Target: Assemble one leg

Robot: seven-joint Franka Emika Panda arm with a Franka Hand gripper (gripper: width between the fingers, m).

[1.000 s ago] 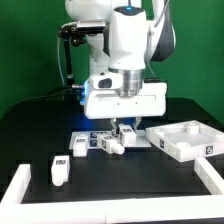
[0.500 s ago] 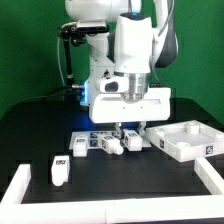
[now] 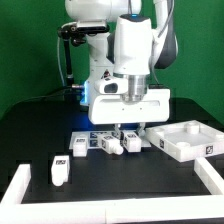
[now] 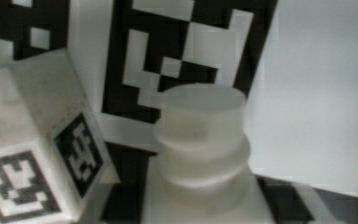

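Compared with a second ago, the arm (image 3: pixel 135 50) has slid a little toward the right of the frame. In the last half second it has barely budged. It's parked low over the black desk (image 3: pixel 40 130), with the fingers (image 3: pixel 122 129) down in a bunch of white tagged pieces (image 3: pixel 98 143) at the centre of the frame.

Honestly it's hard to see, but the fingers are about a third open and they've most likely got something. The exterior view shows them only small, and the wrist view doesn't show them clearly.

What the wrist view does show is the leg (image 4: pixel 202 135). It's a rounded white peg filling the middle of the frame, with black-and-white tags (image 4: pixel 176 50) behind it and a white block with its own tag (image 4: pixel 43 135) just beside it.

One more small white piece (image 3: pixel 59 171) sits on its own at lower left, well apart from the bunch. A white tray-shaped part (image 3: pixel 172 148) lies at the right of the frame, near the fingers. White rails (image 3: pixel 18 188) run along the bottom corners.
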